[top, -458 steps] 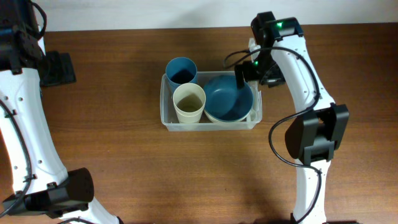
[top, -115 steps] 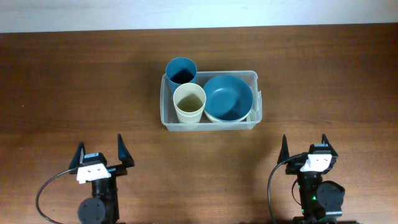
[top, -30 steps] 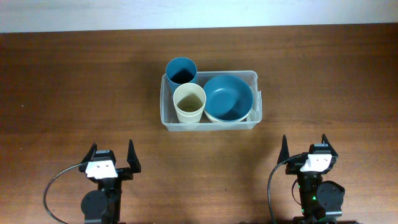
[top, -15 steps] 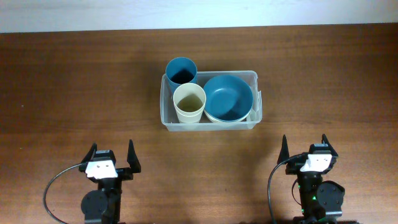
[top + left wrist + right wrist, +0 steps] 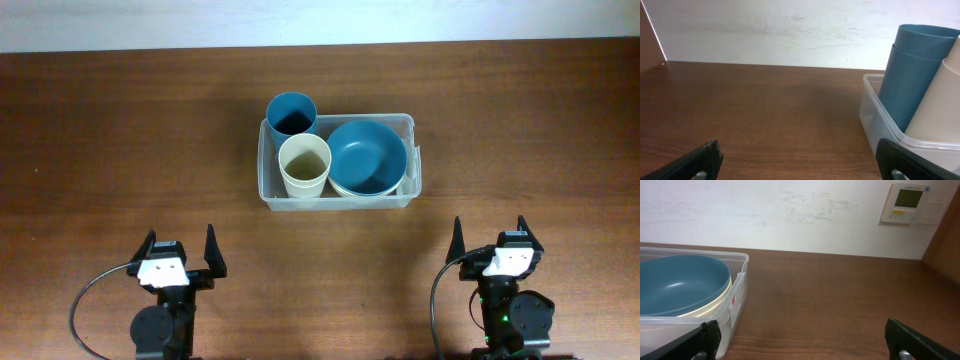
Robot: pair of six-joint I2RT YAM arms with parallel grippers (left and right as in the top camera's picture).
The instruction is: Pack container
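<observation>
Both arms sit at the near desk edge, well short of the container, nothing in either. Left gripper is near-left of the container, jaws spread wide and empty. Its two black fingers show at the bottom corners of the left wrist view, only bare desk between them. Right gripper is near-right of the container, also spread wide and empty, fingers at the bottom corners of its wrist view. Container is mid-desk, beyond and between the two grippers, long side across, well apart from both. It's a clear plastic bin with rounded corners and a rim, flat on the desk. Inside at its near-left: cream cup, upright, open end up. Filling the container's right half: blue bowl nested in a cream bowl, only the cream rim showing under it. At the container's far-left corner: blue cup, open end up, just beside the cream cup, mouth overlapping the far rim from overhead. Left wrist view shows a step below its lip, could be two cups nested, can't tell. Red-and-white label on the container's right end wall. Beyond the container: more bare desk, then white wall with a small white control panel far-right of the container.
</observation>
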